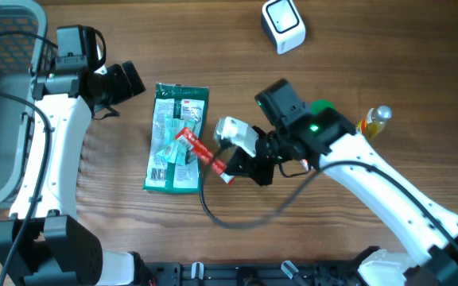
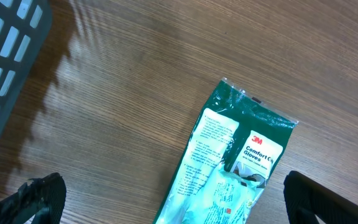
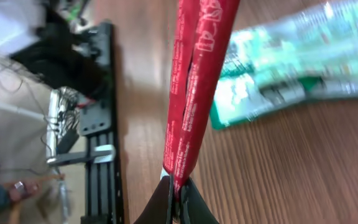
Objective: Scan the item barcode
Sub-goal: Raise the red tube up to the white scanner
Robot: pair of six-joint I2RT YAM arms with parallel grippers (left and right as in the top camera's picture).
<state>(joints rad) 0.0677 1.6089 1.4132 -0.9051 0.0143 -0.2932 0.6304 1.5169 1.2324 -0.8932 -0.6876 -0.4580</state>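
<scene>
Right gripper [image 3: 179, 200] pinched tight on one end of a thin red packet [image 3: 194, 93], its other end reaching over the green glove pack [image 1: 165, 159] lying flat on the table. Left gripper [image 1: 126, 82] gapes wide, holding nothing, near that pack. White scanner [image 1: 283, 25] sits well beyond.

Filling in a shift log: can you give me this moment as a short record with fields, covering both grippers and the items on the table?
left gripper: open, empty, beside the glove pack's top corner
right gripper: shut on red packet
red packet: crosses over glove pack in overhead view
glove pack: green, flat on table
scanner: white, top edge, apart from both grippers
basket: grey, left edge
bottle: right of right gripper
</scene>
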